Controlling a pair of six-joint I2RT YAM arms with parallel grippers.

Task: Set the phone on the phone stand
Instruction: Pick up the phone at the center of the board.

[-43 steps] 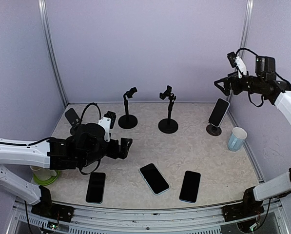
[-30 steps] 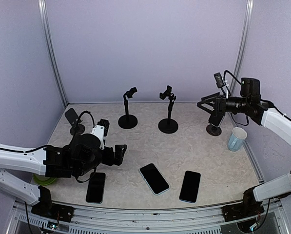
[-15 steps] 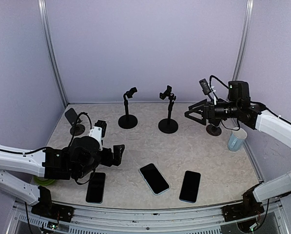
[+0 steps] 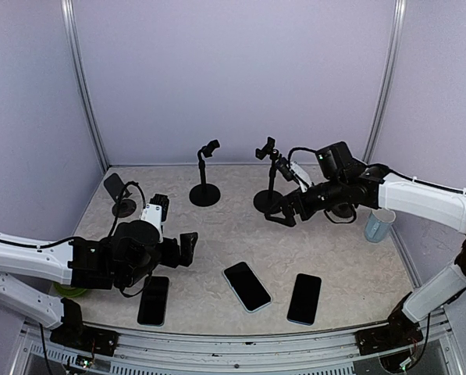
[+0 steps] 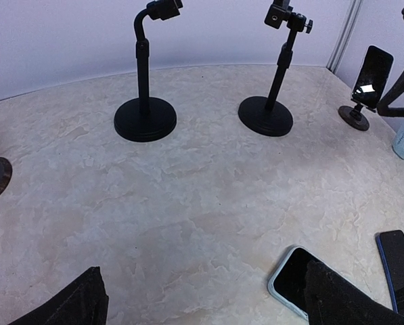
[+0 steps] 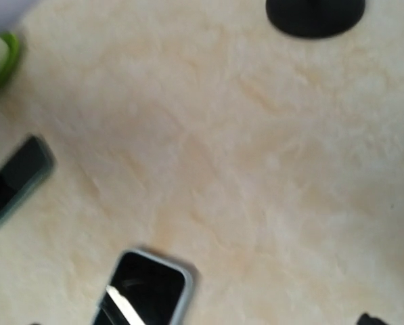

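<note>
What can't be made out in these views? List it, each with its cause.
- Top view: the mounted phone at the far right is hidden behind the right arm.
- Right wrist view: blurred. The right gripper has its fingers cut off at the bottom edge, so open or shut is unclear.
- Top view: the green object is mostly covered by the left arm.

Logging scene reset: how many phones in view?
5. Three lie flat in front: left phone, middle phone, right phone. Fourth phone on far-left stand; fifth phone on far-right stand, hidden behind the right arm from above.
</note>
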